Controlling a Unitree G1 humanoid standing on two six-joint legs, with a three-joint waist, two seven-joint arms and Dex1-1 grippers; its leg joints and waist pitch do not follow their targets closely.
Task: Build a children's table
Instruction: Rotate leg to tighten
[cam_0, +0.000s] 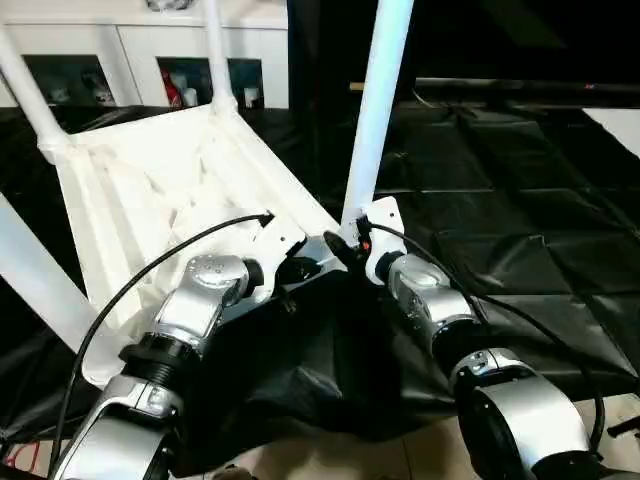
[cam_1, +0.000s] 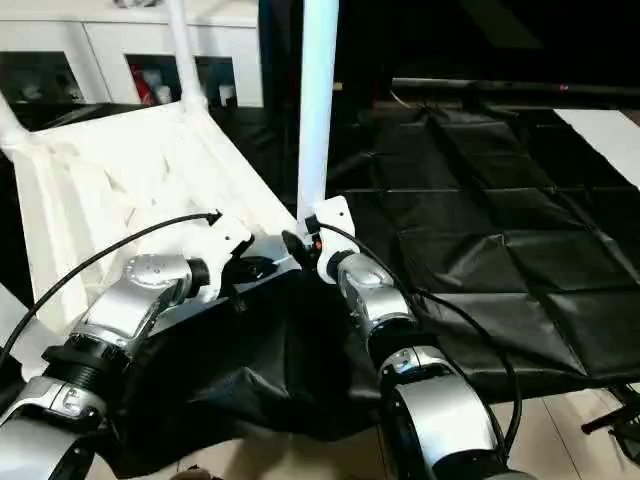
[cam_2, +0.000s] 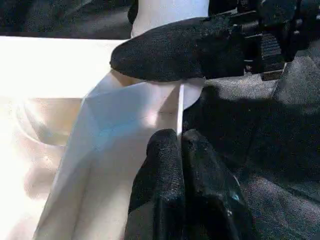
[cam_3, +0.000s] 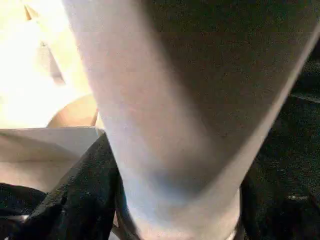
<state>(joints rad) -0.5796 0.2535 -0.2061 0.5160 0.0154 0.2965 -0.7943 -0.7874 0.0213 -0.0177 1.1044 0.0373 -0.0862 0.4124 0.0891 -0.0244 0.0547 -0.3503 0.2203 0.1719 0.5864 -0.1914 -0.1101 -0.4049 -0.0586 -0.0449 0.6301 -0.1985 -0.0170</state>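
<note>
- On the left, the children's table (cam_0: 150, 190) lies upside down and tilted on a black sheet (cam_1: 470, 250), its ribbed underside facing up.
- Three white tube legs stand in its corner sockets at that side: one at the near left (cam_0: 35, 285), one at the far left (cam_0: 25, 85), and one at the far corner (cam_0: 215, 50).
- Behind it stands a white cabinet with glass doors (cam_0: 130, 60), with small things inside.
- Left of centre, the silver left arm reaches to the table's near rim; the left claw (cam_2: 177, 150) is pressed together, its tips touching a thin rib of the top just beside the near corner socket.
- At the centre, the fourth leg (cam_0: 378, 100) rises upright from that near corner socket (cam_2: 165, 97).
- Just right of the leg's foot, the right claw (cam_0: 345, 245) is spread around the base of the leg; one black finger (cam_2: 180, 47) lies across the tube just above the socket. Whether it squeezes the tube or only touches it cannot be told.
- To the right, the black sheet spreads across the work table, creased in squares, with pale floor (cam_0: 610, 125) below the near edge.
</note>
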